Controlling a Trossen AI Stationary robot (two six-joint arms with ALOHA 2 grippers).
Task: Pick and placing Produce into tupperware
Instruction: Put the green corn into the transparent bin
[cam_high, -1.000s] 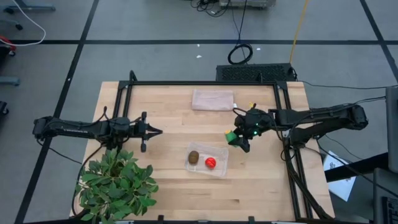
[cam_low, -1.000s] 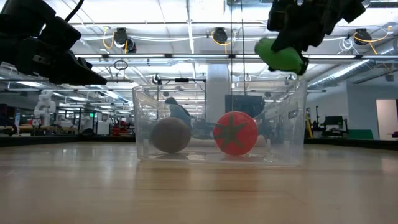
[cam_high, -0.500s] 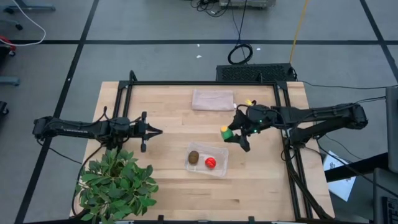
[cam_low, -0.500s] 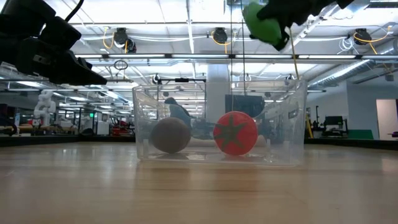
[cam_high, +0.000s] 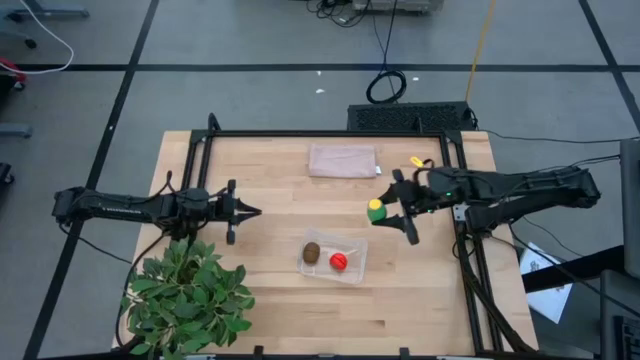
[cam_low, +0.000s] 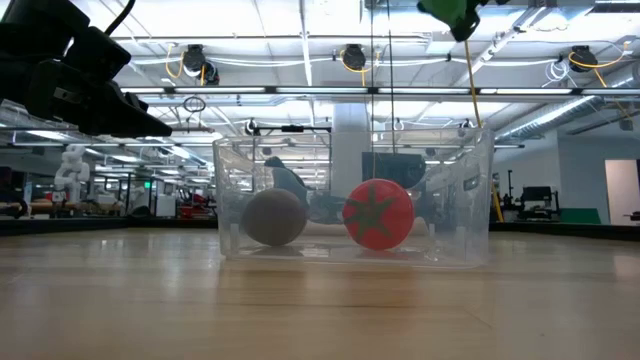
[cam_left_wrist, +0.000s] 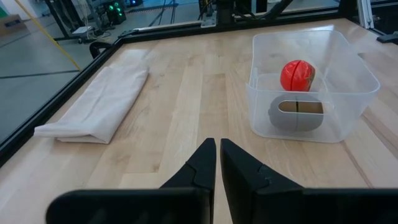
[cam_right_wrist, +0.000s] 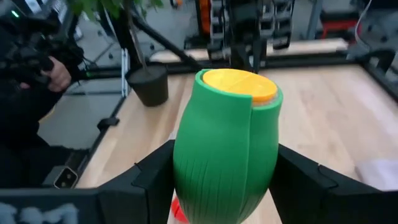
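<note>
The clear tupperware (cam_high: 334, 257) holds the brown kiwi (cam_high: 312, 252) and the red tomato (cam_high: 338, 261), while the right gripper (cam_high: 392, 211), raised beside the tupperware, grasps the green oval (cam_high: 376, 210) between its fingers, and the left gripper (cam_high: 250, 211) waits closed.

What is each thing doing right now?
Green fruit: held up in the air by the right claw.
Kiwi: resting inside the tupperware.
Red tomato: resting inside, beside the kiwi.
Left claw: shut, empty, near the plant.
Cloth: folded flat on the table.
</note>
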